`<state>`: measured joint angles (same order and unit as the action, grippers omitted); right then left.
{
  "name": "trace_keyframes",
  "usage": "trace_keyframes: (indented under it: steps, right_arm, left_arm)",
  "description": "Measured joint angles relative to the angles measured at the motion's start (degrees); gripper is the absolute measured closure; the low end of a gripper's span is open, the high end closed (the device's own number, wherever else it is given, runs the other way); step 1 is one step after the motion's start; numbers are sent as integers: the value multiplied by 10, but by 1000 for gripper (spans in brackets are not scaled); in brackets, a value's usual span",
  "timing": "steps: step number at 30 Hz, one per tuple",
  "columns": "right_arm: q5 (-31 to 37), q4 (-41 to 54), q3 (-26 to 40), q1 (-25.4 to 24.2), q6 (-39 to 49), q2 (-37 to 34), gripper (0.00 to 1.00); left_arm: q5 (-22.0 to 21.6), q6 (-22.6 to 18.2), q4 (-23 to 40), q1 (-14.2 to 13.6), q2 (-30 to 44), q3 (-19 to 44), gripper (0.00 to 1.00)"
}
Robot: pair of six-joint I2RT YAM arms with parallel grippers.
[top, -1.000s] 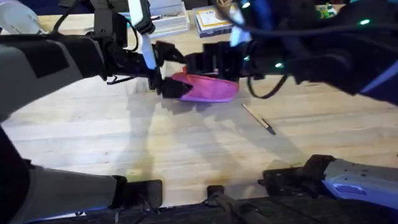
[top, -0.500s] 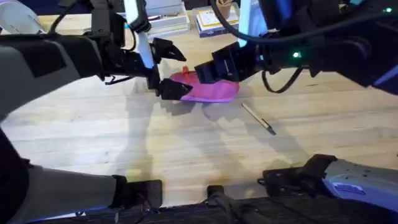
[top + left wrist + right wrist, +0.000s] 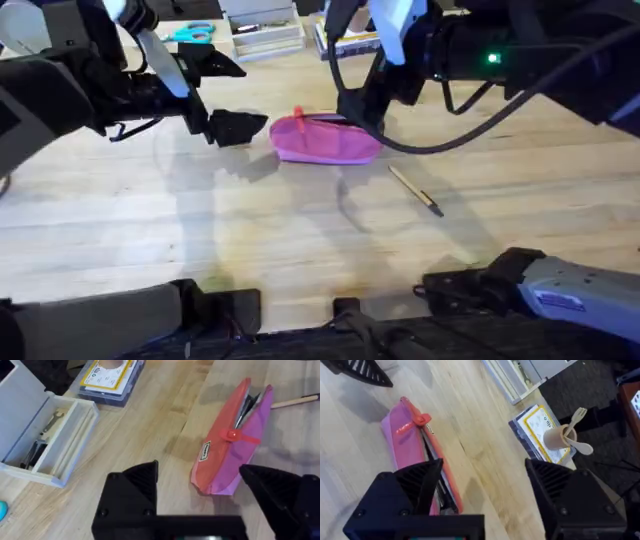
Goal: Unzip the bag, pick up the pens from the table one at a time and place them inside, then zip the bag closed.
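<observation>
The pink bag (image 3: 325,141) lies on the table (image 3: 300,230), free of both grippers. Its zipper is partly open, with a red pull tab (image 3: 232,435) and dark slender things (image 3: 247,407) showing in the slot. My left gripper (image 3: 228,95) hangs open just left of the bag's end (image 3: 200,477). My right gripper (image 3: 358,108) is open above the bag's far right end (image 3: 485,467), with the bag (image 3: 407,435) below one finger. One tan pen with a dark tip (image 3: 415,190) lies on the wood to the bag's right (image 3: 295,401).
A white open box with tools (image 3: 45,430) and a plastic case with a yellow label (image 3: 107,375) stand behind the bag. A cup with wooden cutlery (image 3: 562,435) sits on that case. Blue scissors (image 3: 190,33) lie at the far edge.
My left gripper let go of the bag's left end and drew back to the left. The right gripper lifted off the bag's top and pulled away toward the far side.
</observation>
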<state>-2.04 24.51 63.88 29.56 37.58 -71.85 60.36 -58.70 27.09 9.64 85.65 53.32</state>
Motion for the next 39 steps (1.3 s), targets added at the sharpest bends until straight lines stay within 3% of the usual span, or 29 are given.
trace_keyframes:
  steps: [3,4,6,10,11,19,26,39]
  right_arm:
    - [-1,1,0,0,-2,0,20]
    - [-2,2,0,0,-6,0,91]
    - [-4,13,0,0,-14,0,307]
    - [-4,36,0,0,-18,0,878]
    - [-4,39,0,0,-22,0,941]
    - [-52,68,1,0,-25,-11,969]
    - [-83,71,2,2,-27,-79,969]
    - [-98,68,2,3,-26,-137,970]
  left_arm:
    - [0,0,0,0,0,0,7]
    - [0,0,0,0,0,0,7]
    - [0,0,0,0,0,0,7]
    - [0,0,1,0,0,0,7]
    - [0,0,1,0,0,0,7]
    - [0,0,1,0,0,0,7]
    - [0,0,1,0,0,0,6]
    - [0,0,1,0,0,0,7]
